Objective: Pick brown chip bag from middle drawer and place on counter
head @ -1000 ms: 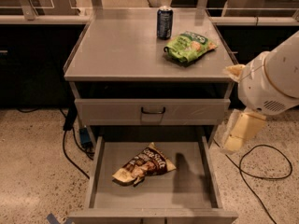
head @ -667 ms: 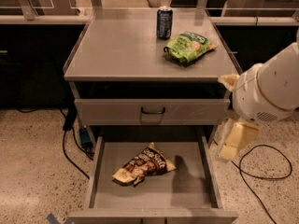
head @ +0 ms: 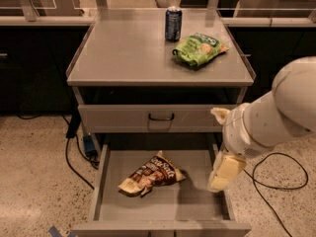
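Note:
The brown chip bag (head: pixel 152 174) lies flat on the floor of the open middle drawer (head: pixel 197 201), left of its middle, with its pale-yellow ends wrinkled. My gripper (head: pixel 222 173) hangs from the white arm (head: pixel 276 112) at the drawer's right side, above the right wall, to the right of the bag and apart from it. It holds nothing that I can see. The counter (head: pixel 128 53) is the grey cabinet top above.
A dark blue can (head: pixel 173 23) and a green snack bag (head: pixel 200 48) stand on the counter's back right. The upper drawer front with a black handle (head: pixel 161 117) is closed. Black cables (head: pixel 74 152) lie on the speckled floor on both sides.
My arm and gripper have moved left and down toward the drawer's right side. The brown chip bag has not moved.

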Robot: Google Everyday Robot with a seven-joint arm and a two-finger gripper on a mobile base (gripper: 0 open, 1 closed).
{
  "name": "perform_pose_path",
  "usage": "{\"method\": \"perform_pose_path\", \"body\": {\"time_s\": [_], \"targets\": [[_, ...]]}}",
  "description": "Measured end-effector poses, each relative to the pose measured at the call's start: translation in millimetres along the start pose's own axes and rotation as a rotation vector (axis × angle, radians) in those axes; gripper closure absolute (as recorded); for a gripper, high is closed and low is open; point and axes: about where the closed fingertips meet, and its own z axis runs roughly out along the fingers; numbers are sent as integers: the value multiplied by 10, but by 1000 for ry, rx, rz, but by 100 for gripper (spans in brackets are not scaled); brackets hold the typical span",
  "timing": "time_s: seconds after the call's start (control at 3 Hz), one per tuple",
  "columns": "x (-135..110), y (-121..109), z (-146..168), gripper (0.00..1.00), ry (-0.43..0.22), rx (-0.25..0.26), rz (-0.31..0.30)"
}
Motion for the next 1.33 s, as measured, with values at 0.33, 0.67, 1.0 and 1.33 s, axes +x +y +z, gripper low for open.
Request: {"method": "perform_pose_path", "body": {"time_s": [0.33,0.67,1.0,1.33], "targets": [[52,71,365,0,-44,-2,-3],[80,90,421,0,-52,3,-6],[196,73,648,0,-62,14,-12],[300,76,1084,0,-83,-16,-31]]}}
